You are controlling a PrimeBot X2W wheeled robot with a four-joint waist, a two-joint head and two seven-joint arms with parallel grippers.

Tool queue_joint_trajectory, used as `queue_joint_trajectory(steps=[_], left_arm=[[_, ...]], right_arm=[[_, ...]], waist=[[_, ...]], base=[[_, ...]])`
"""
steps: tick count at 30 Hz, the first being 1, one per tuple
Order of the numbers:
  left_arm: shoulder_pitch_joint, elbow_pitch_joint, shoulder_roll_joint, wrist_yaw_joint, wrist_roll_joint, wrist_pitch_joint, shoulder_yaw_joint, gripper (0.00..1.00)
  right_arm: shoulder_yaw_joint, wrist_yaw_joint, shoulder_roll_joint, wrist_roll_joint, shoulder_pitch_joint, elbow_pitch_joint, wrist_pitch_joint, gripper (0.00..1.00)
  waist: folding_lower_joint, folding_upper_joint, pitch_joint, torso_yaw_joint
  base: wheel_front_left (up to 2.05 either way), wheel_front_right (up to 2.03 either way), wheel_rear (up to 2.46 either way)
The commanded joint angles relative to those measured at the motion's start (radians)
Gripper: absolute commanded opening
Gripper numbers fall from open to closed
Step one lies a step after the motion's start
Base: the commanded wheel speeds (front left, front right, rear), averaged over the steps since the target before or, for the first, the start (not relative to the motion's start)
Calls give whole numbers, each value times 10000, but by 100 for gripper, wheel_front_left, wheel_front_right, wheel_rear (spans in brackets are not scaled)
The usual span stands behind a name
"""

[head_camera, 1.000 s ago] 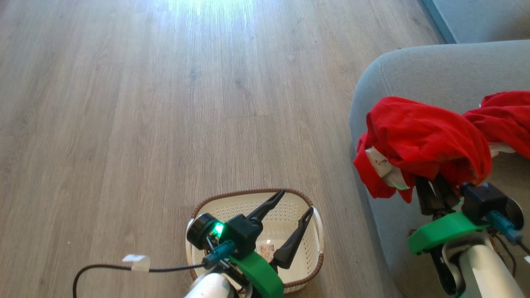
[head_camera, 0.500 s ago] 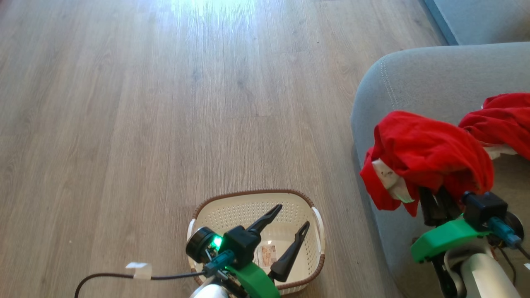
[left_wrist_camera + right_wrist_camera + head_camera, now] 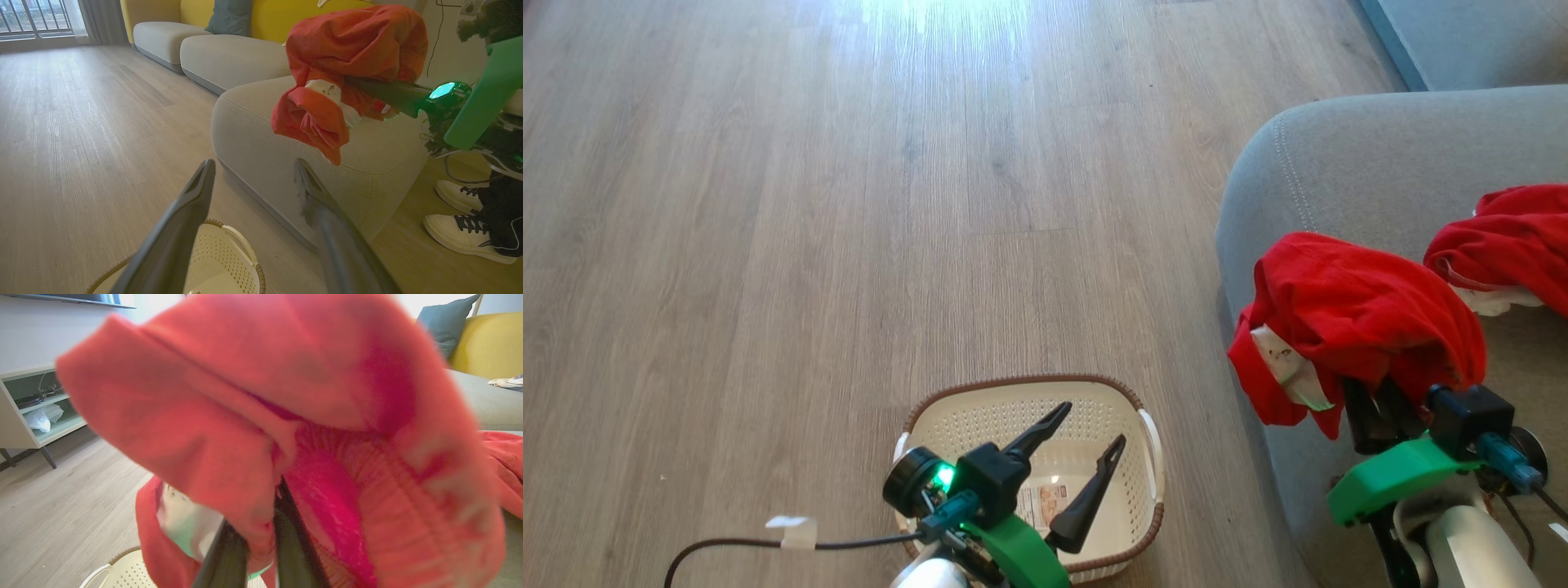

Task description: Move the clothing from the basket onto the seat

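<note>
Head view — your right gripper, clenched on a red garment, holds it over the seat edge; left gripper gapes above the basket. Next, likely: reach in, release.

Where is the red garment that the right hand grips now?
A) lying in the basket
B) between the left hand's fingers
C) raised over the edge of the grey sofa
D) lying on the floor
C: the right hand is shut on the red garment, which hangs over the sofa edge, apart from the basket.
</note>
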Motion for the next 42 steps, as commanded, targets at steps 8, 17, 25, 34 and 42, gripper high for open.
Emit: queue_joint_trajectory(steps=[8, 17, 25, 34, 42], left_arm=[[-271, -386, -11, 41, 164, -124, 325, 100], [-335, -501, -11, 98, 116, -124, 299, 100], [-465, -593, -11, 122, 120, -124, 249, 100], [-700, -704, -11, 134, 166, -124, 201, 100], [-824, -695, -11, 107, 277, -124, 226, 100]], right_arm=[[196, -2, -106, 73, -252, -457, -65, 0], [184, -2, -190, 10, -349, -602, -65, 0], [137, -2, -236, -34, -427, -671, -65, 0], [89, -2, -257, -84, -556, -802, -65, 0], [-57, -2, -178, -101, -617, -904, -65, 0]], waist=[[0, 0, 32, -115], [0, 0, 137, -771], [0, 0, 351, -1608], [0, 0, 823, -2894], [0, 0, 1149, -4122]], base=[[0, 0, 0], [0, 0, 0], [0, 0, 0], [0, 0, 0], [0, 0, 0]])
